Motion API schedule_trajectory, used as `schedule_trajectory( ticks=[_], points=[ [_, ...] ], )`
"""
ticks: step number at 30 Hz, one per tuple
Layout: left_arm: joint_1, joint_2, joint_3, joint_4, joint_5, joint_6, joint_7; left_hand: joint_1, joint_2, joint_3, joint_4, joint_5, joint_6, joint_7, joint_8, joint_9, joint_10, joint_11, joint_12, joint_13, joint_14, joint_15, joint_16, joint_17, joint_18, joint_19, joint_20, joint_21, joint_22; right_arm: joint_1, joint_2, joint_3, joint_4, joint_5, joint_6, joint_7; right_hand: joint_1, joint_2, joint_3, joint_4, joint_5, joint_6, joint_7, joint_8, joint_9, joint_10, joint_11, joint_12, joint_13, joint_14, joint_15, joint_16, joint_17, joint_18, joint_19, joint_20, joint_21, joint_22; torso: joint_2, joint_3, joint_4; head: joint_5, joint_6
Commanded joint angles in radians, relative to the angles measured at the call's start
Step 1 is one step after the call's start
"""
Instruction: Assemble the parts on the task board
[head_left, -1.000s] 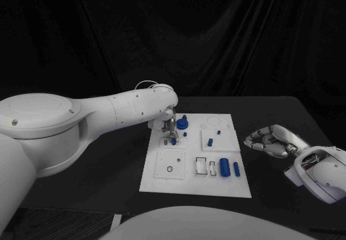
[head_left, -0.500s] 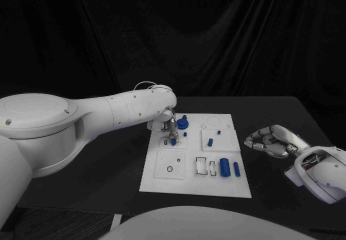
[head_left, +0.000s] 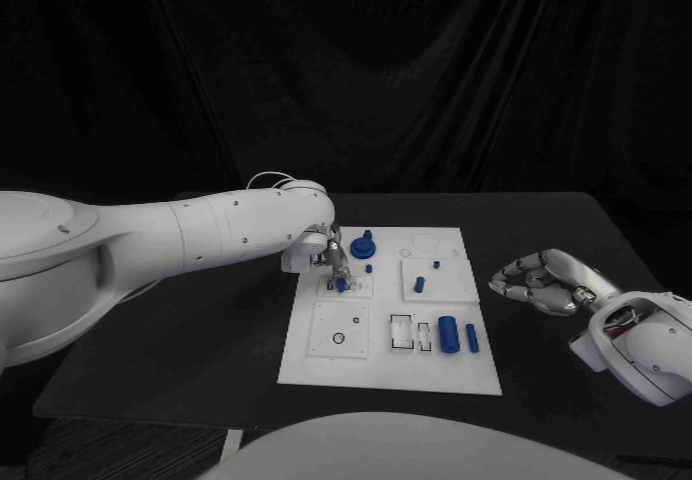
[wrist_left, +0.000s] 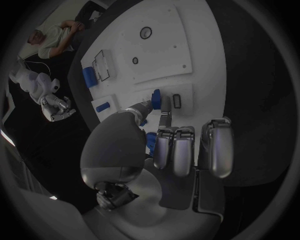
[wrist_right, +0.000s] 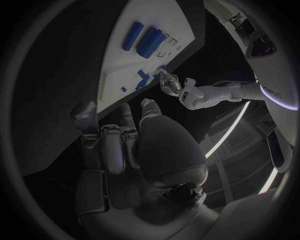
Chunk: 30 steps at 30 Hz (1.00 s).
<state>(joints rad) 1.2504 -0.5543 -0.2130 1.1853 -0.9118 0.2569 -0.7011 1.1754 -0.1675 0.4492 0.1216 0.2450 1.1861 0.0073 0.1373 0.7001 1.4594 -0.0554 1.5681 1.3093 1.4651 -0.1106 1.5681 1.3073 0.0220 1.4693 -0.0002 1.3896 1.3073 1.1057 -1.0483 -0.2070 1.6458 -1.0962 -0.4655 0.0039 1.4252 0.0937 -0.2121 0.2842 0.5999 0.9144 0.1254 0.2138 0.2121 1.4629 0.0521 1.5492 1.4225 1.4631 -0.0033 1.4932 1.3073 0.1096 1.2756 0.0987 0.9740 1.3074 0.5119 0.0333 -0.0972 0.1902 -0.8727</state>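
The left hand (head_left: 333, 262) is down over the far-left square of the task board (head_left: 346, 365), pinching a small blue peg (wrist_left: 154, 96) between thumb and a fingertip, its other fingers folded back. The peg's lower end sits at or just above a small slot (wrist_left: 176, 101) in that square; I cannot tell whether it has gone in. This looks like the insertion step, so the next move probably calls for a straight, gentle push down and then a clean release.

Room is tight here: a taller blue knob (head_left: 365, 243) stands just beside the hand on the far side. Other parts, a blue cylinder (head_left: 449, 334) and a slimmer blue bar (head_left: 472, 338), lie near the board's near-right corner, side by side. The right hand (head_left: 541, 283) rests off the board's right edge, fingers curled in, holding nothing.
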Motion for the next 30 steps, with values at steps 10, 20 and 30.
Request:
schedule_trajectory(
  ticks=[10,20,30],
  points=[
    [-0.003,-0.135,0.0,0.224,-0.324,-0.47,0.002,-0.017,-0.01,0.089,-0.042,-0.036,0.007,-0.004,0.015,0.017,0.111,-0.012,0.003,0.262,0.106,-0.006,0.003,0.263,0.013,0.058,-0.003,0.004,0.216,-0.002,-0.003,0.0,0.005,-0.002,-0.022,-0.01,0.009,-0.004,0.007,0.0,0.003,-0.003,0.005,-0.008,-0.003,0.067,0.003,-0.006,0.113,0.05,-0.004,-0.005,0.164,0.014,-0.01,0.002,-0.009,0.097,-0.001,0.0004,-0.0006,-0.006,0.0],
    [-0.05,-0.166,0.0,0.287,-0.374,-0.534,-0.01,-0.026,-0.015,0.093,-0.015,-0.05,0.007,-0.003,0.015,0.022,0.111,-0.013,0.003,0.262,0.106,-0.007,0.003,0.263,0.011,0.062,-0.005,0.016,0.22,-0.009,-0.001,0.0,0.007,-0.002,-0.024,-0.009,0.01,-0.004,0.007,-0.001,0.003,-0.004,0.005,-0.008,-0.003,0.067,0.003,-0.005,0.113,0.05,-0.004,-0.005,0.164,0.014,-0.011,0.002,-0.01,0.097,-0.001,0.0008,-0.0008,-0.007,0.0],
    [-0.081,-0.175,0.0,0.307,-0.38,-0.574,-0.013,-0.027,-0.011,0.092,0.0,-0.053,0.012,-0.004,0.018,0.026,0.111,-0.014,0.003,0.262,0.106,-0.008,0.003,0.263,0.01,0.063,-0.005,0.019,0.221,-0.015,0.0,0.0,0.009,-0.002,-0.032,-0.007,0.011,-0.006,0.008,-0.001,0.004,-0.011,0.008,-0.013,-0.005,0.066,0.005,-0.006,0.112,0.05,-0.002,-0.004,0.165,0.014,-0.012,0.003,-0.012,0.097,0.001,0.0005,0.0,-0.011,0.0]
  ],
)
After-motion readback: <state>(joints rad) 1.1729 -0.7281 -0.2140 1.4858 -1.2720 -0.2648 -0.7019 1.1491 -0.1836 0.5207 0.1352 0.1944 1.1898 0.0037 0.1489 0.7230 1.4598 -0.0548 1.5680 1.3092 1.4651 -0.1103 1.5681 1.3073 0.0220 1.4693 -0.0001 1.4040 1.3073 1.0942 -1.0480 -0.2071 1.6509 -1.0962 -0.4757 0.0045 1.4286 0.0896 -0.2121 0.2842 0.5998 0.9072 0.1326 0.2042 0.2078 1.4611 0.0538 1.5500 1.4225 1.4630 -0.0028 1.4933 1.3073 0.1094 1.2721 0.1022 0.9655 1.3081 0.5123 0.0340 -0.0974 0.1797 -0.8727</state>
